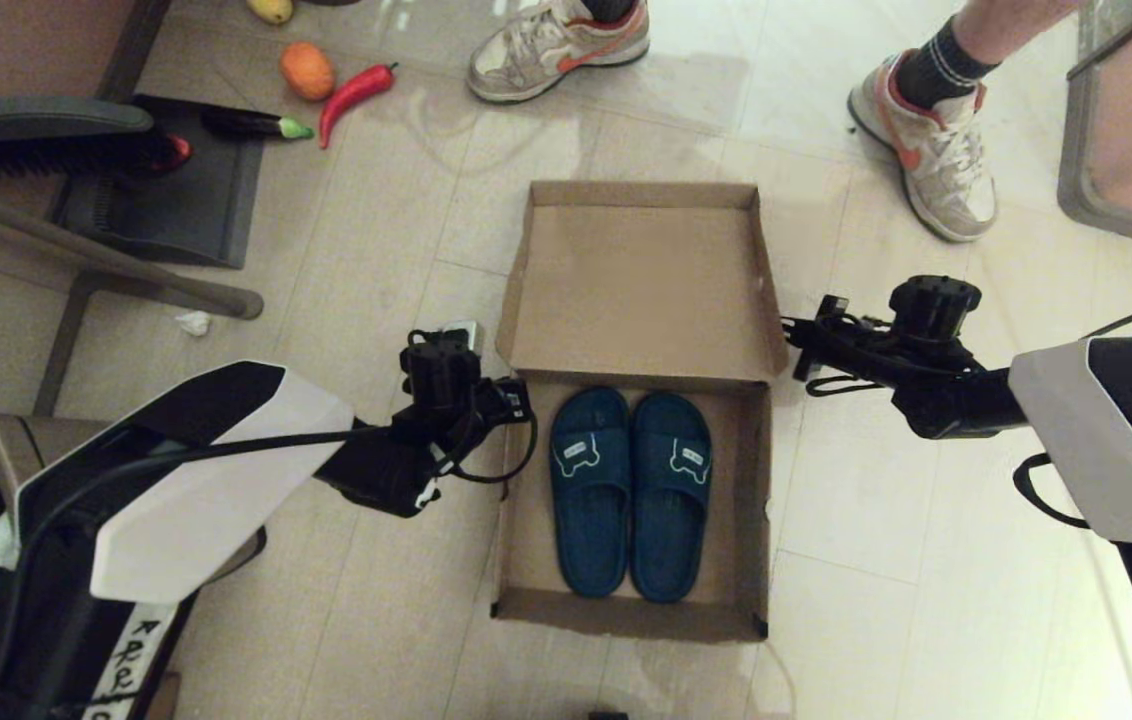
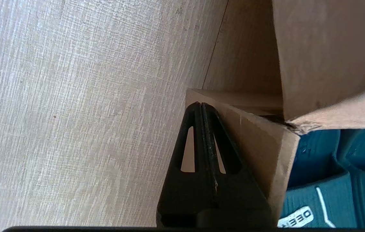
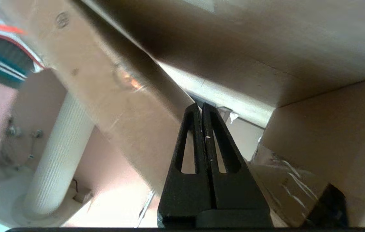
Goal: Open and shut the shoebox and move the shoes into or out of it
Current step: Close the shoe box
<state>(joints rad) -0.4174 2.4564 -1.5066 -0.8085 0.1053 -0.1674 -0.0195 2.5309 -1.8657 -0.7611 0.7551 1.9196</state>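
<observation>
The shoebox [image 1: 638, 300] lies open on the tiled floor [image 1: 876, 500], its flap lid [image 1: 641, 285] tilted up and back. Inside, the shoes [image 1: 630, 490] (teal slides with pale bone outlines) rest side by side, toes toward the lid. The left gripper [image 2: 201, 104] sits just outside the box's left wall, fingers pressed together on nothing. The right gripper [image 3: 200, 104], fingers likewise together, hangs beside the lid's right edge; whether it touches is unclear. A bystander's sneakers [image 1: 556, 45] are partly cut off.
</observation>
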